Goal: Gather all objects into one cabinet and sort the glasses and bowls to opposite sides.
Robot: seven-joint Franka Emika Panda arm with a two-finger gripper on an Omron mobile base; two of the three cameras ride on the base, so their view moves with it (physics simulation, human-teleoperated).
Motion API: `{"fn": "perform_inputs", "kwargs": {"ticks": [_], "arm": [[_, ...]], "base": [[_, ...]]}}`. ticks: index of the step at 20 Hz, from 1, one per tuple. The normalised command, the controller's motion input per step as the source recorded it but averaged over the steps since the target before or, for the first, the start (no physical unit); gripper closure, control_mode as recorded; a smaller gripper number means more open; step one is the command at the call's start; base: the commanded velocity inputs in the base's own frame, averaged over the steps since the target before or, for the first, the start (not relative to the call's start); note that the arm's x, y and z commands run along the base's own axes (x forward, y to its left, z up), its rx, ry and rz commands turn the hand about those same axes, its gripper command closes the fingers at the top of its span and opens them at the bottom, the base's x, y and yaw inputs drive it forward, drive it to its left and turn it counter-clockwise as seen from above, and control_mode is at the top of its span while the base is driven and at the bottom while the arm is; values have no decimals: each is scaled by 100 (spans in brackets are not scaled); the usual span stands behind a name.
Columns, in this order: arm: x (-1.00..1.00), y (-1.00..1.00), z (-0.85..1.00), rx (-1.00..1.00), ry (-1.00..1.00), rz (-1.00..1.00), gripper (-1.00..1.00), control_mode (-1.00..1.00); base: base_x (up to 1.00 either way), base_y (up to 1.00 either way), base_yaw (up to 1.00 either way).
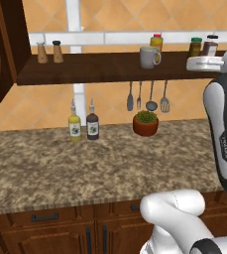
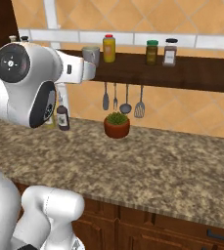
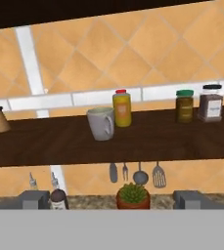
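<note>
The granite surface [image 1: 60, 168] runs wide below the long wooden shelf [image 1: 110, 67] on the tiled wall, and the dark cabinet [image 1: 6, 54] edge stands at the far left. The grey mug [image 1: 148, 57] stands upright on the shelf, just left of a yellow jar [image 3: 122, 108], handle toward it. Further right sit 2 spice jars [image 3: 197, 104]; 2 shakers [image 1: 49, 52] stand at the left end. A potted plant [image 1: 145, 123] and 2 bottles [image 1: 84, 124] rest on the surface beneath 4 hanging utensils [image 1: 147, 96]. The jaws of the gripper [image 3: 111, 199] are spread wide, holding nothing, well short of the mug.
</note>
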Motion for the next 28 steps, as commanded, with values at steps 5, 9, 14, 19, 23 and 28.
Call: {"fn": "perform_inputs", "kwargs": {"ticks": [5, 9, 14, 19, 23, 28], "arm": [[21, -3, -6, 8, 0, 0, -100, -100], [54, 3, 0, 0, 0, 16, -100, -100], [70, 0, -6, 0, 1, 21, -100, -100], [60, 9, -9, 1, 8, 16, -100, -100], [49, 20, -8, 2, 10, 8, -100, -100], [37, 3, 0, 7, 7, -2, -100, -100]], "base": [[0, 0, 0], [0, 0, 0], [0, 0, 0], [0, 0, 0], [0, 0, 0], [0, 0, 0]]}}
